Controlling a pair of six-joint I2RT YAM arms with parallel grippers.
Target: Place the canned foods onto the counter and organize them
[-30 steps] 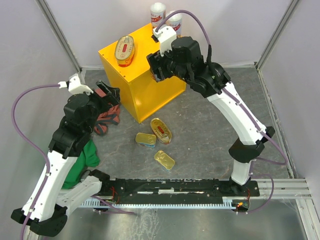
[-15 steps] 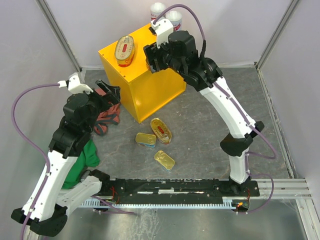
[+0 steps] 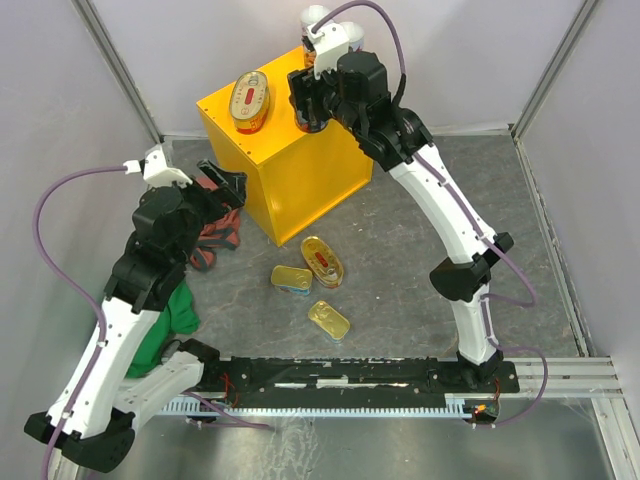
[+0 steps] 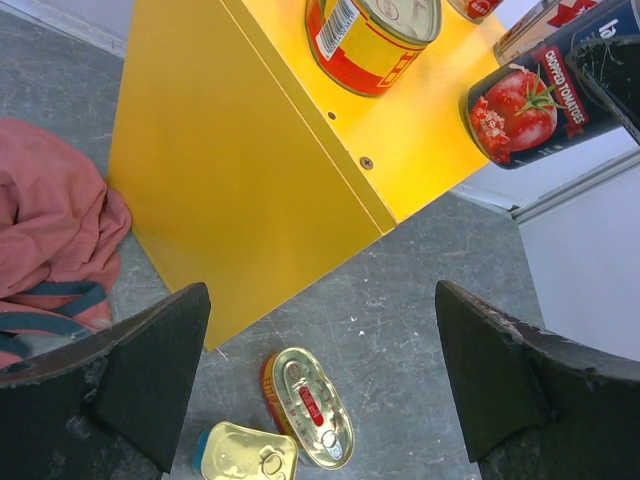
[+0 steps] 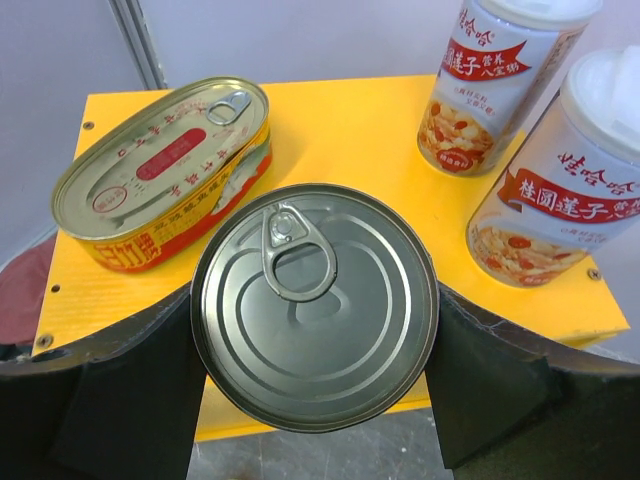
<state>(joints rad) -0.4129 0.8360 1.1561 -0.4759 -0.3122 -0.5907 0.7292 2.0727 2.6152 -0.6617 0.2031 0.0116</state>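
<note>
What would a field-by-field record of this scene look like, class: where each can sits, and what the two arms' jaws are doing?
On the yellow box: oval tin, tall can, second tall can
Right jaws: closed on the round can, over the box top
Left jaws: open, empty, beside the box near the red cloth
On the floor: floor oval tin, rectangular tin, second rectangular tin
Also on the floor: green cloth
Not yet on the box: the three floor tins

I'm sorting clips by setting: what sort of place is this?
Probably a robot test cell, not a kitchen: plain panel walls, a stone-patterned floor, and a yellow box serving as counter.
</note>
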